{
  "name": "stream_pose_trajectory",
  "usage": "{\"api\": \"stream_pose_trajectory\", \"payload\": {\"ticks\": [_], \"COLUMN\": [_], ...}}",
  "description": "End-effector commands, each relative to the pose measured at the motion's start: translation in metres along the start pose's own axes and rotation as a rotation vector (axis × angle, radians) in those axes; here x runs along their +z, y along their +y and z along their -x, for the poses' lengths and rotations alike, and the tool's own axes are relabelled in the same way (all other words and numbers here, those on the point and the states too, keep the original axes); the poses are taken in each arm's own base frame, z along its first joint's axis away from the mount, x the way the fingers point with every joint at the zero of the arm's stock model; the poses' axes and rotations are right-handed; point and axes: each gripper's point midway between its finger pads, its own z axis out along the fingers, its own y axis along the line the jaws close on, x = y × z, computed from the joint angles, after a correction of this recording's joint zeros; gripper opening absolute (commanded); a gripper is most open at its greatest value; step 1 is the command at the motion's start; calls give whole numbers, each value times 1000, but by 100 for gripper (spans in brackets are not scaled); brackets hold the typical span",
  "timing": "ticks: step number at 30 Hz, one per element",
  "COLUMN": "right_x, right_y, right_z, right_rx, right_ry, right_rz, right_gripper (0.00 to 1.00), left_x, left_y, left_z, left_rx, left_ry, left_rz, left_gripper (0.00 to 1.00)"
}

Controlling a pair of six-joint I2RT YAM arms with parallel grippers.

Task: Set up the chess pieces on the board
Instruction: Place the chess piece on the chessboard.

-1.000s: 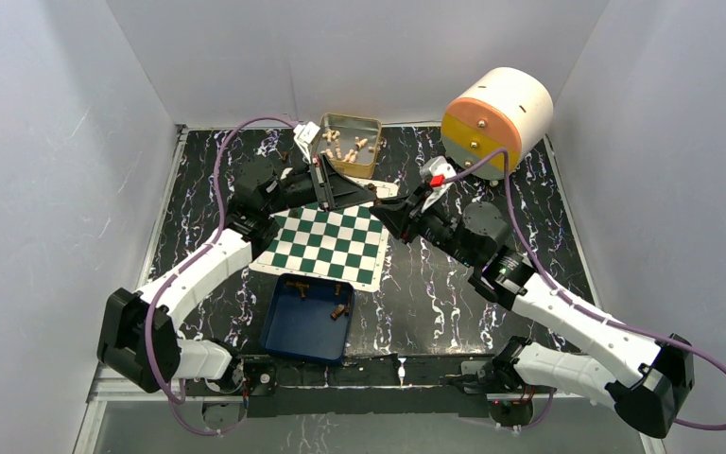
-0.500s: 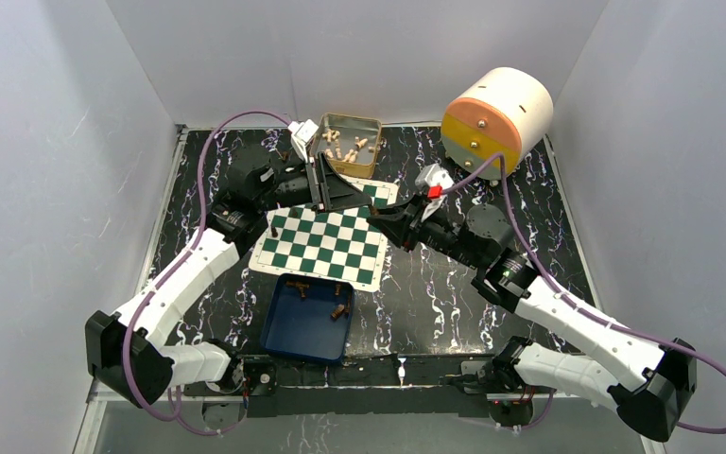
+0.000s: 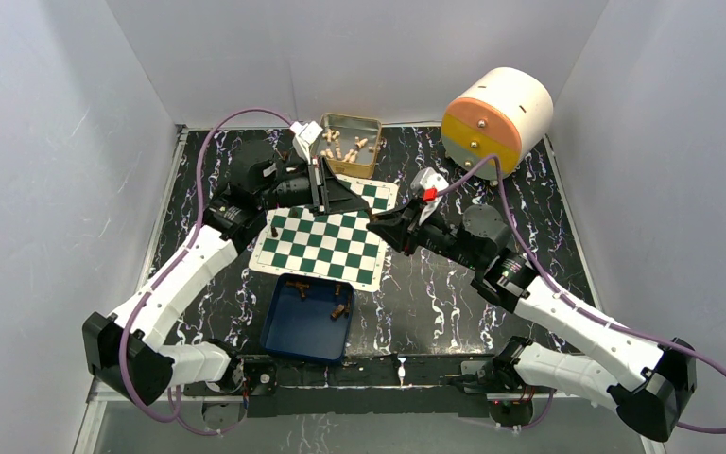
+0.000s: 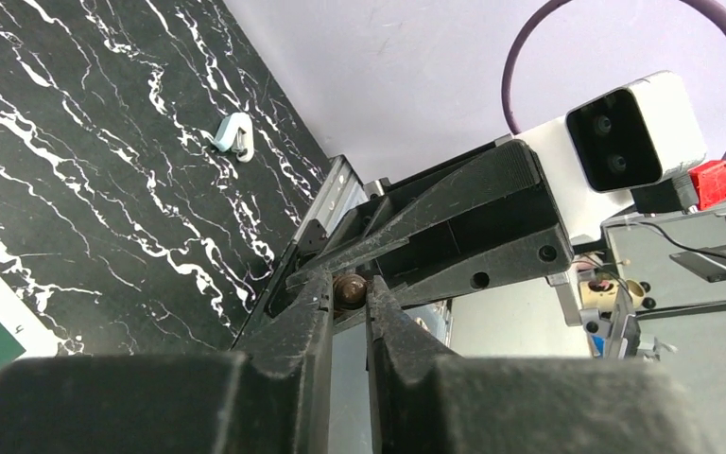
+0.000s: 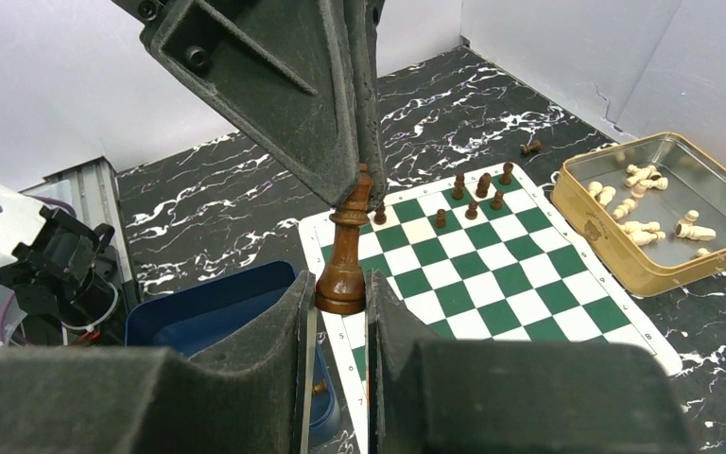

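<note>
Careful now: both your grippers pinch one brown piece at once, up in the air over the right side of the board. Your right gripper is closed on its round foot, and your left gripper is closed on its little top knob. If the arms pull different ways, the piece may twist, pop out and fall. If one lets go too soon, it may tip in the other. It is smooth, shiny wood with a wide foot and a thin neck, so it can slip. A fall could knock over the small pieces standing in a corner of the board, since they are thin and tall. The board is a thin flat mat and could slide if bumped. Loose pieces lie in the blue tray, and cream ones in the gold metal tin.
</note>
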Motion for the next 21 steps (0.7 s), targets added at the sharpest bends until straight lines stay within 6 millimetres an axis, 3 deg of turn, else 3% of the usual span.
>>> {"api": "stream_pose_trajectory", "payload": {"ticks": [1,6,13,14,17,21], "right_x": [2,2,-4,-6,-12,-21], "right_y": [3,3,1,1,0,-2], "right_z": [11,6,-3,-4,-5,-5], "right_rx": [-31,-17,6,10,26,60], "right_ry": [-31,-17,1,-1,-9,-26], "right_rz": [23,19,-2,-4,-21,-53], "right_gripper": [12,25,81,96,99,99], "left_x": [-5,-11,-25,-28,-47,-88], "left_y": [-4,20,74,83,117,164], "left_z": [4,3,16,19,38,67], "left_rx": [88,142,215,230,283,370], "left_ry": [11,38,14,8,-66,-186], "left_rz": [42,188,486,533,746,1069], "left_gripper": [3,0,0,0,0,0]}}
